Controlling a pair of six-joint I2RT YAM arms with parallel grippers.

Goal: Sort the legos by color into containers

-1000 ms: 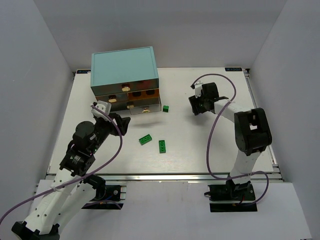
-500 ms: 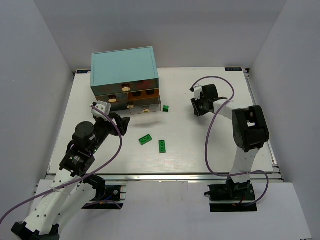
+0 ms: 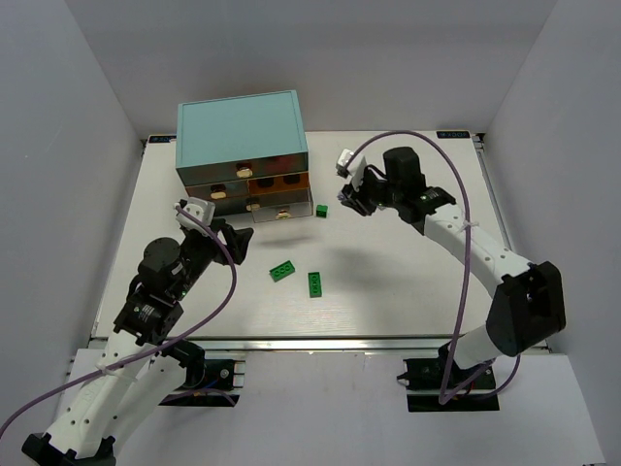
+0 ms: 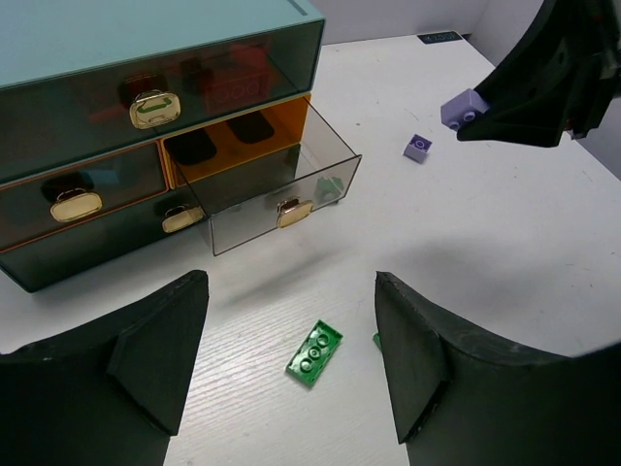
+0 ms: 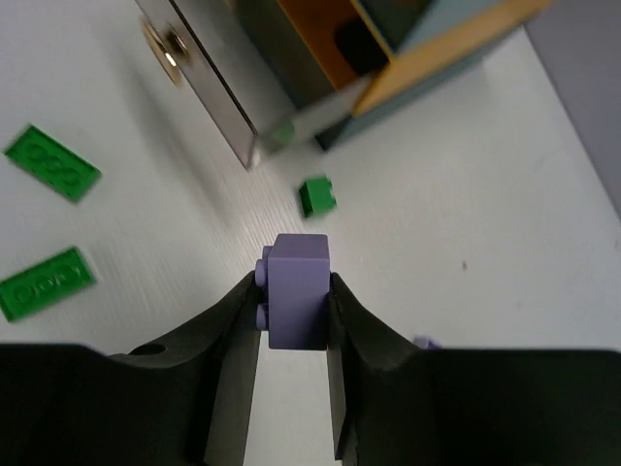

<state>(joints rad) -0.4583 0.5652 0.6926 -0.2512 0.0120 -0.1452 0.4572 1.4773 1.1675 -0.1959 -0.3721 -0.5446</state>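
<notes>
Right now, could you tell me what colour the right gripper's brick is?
The brick is lavender, clearest in the right wrist view.

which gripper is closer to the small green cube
Right. The right gripper, holding a lavender brick, hangs just right of the green cube; the open left gripper is farther off, near-left of it.

Lavender brick, green bricks, teal cabinet, smoky-brown drawers, gold knobs, white table.

The lavender lego is looking smooth, matt plastic; the drawer is gleaming translucent, its knob shining glossy.
</notes>
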